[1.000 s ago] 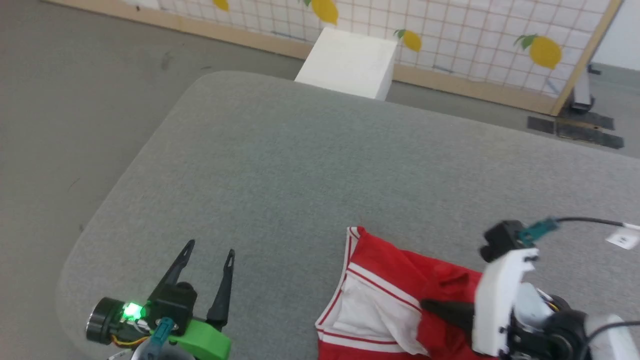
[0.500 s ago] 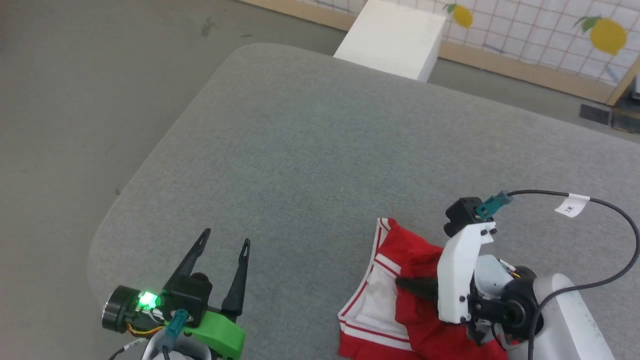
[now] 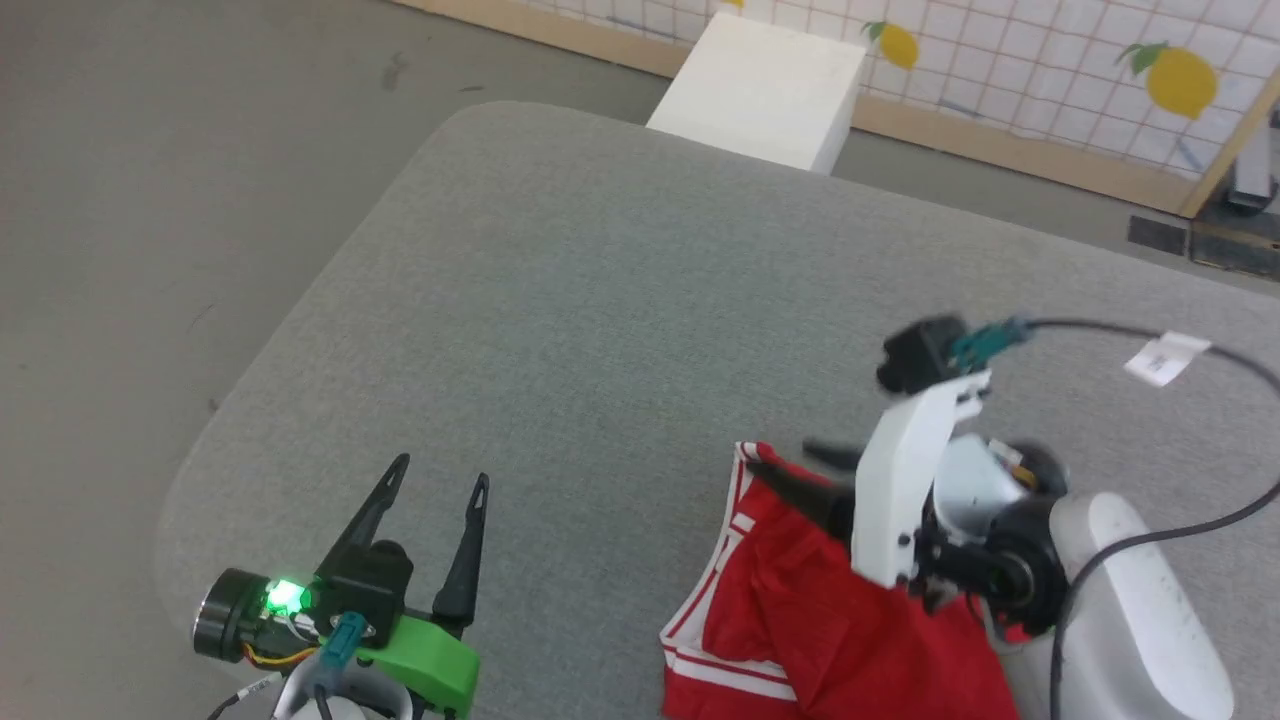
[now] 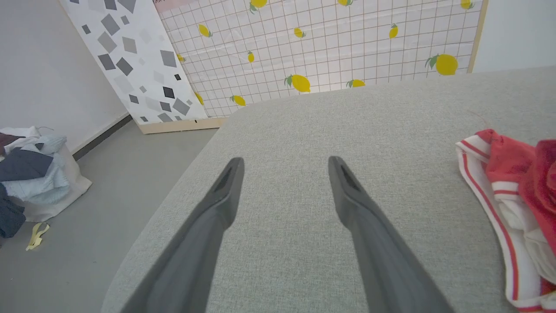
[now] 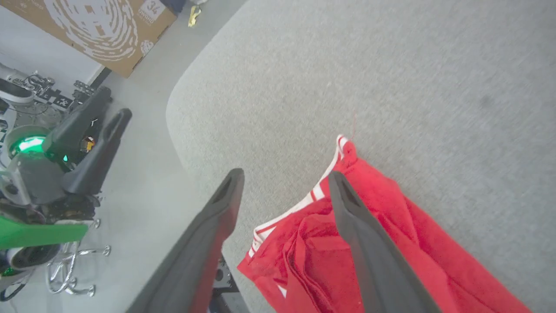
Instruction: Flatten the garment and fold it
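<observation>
A test lab, judging by the propped lemon-print backdrop [image 4: 325,48] and cardboard box [image 5: 95,30].

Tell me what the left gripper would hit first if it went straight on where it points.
Probably the lemon-print backdrop beyond the table: the left gripper points almost level across the table top, open, with the garment off to its right, outside that line. Depth is unclear.
</observation>
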### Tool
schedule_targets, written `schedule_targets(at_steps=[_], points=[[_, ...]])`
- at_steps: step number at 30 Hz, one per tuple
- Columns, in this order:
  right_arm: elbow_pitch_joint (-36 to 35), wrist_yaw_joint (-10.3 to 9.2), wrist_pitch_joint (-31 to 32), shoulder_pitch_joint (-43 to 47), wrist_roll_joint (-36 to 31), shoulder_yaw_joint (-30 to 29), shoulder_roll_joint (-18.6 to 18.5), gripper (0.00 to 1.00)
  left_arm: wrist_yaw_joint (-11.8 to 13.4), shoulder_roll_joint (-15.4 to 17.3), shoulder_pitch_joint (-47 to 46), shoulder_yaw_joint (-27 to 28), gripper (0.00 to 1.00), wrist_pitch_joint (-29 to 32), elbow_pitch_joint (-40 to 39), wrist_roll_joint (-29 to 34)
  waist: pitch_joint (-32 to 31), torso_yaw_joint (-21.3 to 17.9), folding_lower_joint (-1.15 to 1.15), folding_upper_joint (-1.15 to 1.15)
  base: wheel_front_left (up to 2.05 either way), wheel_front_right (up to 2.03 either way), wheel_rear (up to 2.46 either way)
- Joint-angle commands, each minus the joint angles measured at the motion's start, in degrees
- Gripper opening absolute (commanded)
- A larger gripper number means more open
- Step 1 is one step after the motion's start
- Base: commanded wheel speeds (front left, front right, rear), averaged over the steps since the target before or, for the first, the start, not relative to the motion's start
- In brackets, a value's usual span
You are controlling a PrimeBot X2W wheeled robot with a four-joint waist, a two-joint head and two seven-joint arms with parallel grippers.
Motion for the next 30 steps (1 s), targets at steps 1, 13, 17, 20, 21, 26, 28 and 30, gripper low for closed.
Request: schedule_targets(at_steps=[1, 13, 17, 20, 21, 26, 28, 30], points=[[-1.9, -0.06, -1.7, -1.4, -1.7, 0.2, -0.6, 1.0, -0.3, -0.5, 0.0, 0.4, 1.0, -0.3, 0.0, 0.0, -0.9, -1.5, 0.0, 0.0, 0.0, 0.0, 0.0], [-9.6, -0.06, -28.5, 1.0, -7.5, 2.4, -22.8, 1.0, -1.1, -0.7, 0.2, 2.7, 1.0, -0.3, -1.4, -2.9, -2.5, -8.3, 0.0, 0.0, 0.0, 0.0, 0.0], [-8.7, -0.06, -38.5, 6.1, -11.5, -2.9, -23.7, 1.0, -1.3, -0.5, 0.3, 3.2, 1.0, 0.0, -1.8, -3.9, -2.6, -10.3, 0.0, 0.0, 0.0, 0.0, 0.0], [-8.8, -0.06, -45.4, 10.5, -16.1, -7.5, -22.2, 1.0, -1.2, -0.4, 0.5, 3.3, 1.0, 0.3, -2.1, -4.4, -2.6, -11.8, 0.0, 0.0, 0.0, 0.0, 0.0], [-8.7, -0.06, -47.3, 12.2, -17.2, -9.7, -20.5, 1.0, -1.2, -0.4, 0.6, 3.4, 1.0, 0.5, -2.2, -4.6, -2.7, -12.3, 0.0, 0.0, 0.0, 0.0, 0.0], [-10.8, -0.06, -53.5, 18.8, -22.6, -15.5, -14.5, 1.0, -1.1, -0.2, 1.2, 3.8, 1.0, 1.1, -2.6, -5.8, -2.6, -14.0, 0.0, 0.0, 0.0, 0.0, 0.0], [-11.7, -0.06, -55.9, 21.6, -24.9, -18.1, -10.8, 1.0, -1.3, 0.1, 1.5, 3.8, 1.0, 1.7, -2.6, -6.5, -2.4, -15.1, 0.0, 0.0, 0.0, 0.0, 0.0], [-12.2, -0.06, -56.7, 23.0, -26.1, -18.5, -9.0, 1.0, -1.5, 0.4, 1.7, 3.5, 1.0, 2.1, -2.5, -6.4, -2.2, -15.8, 0.0, 0.0, 0.0, 0.0, 0.0]])
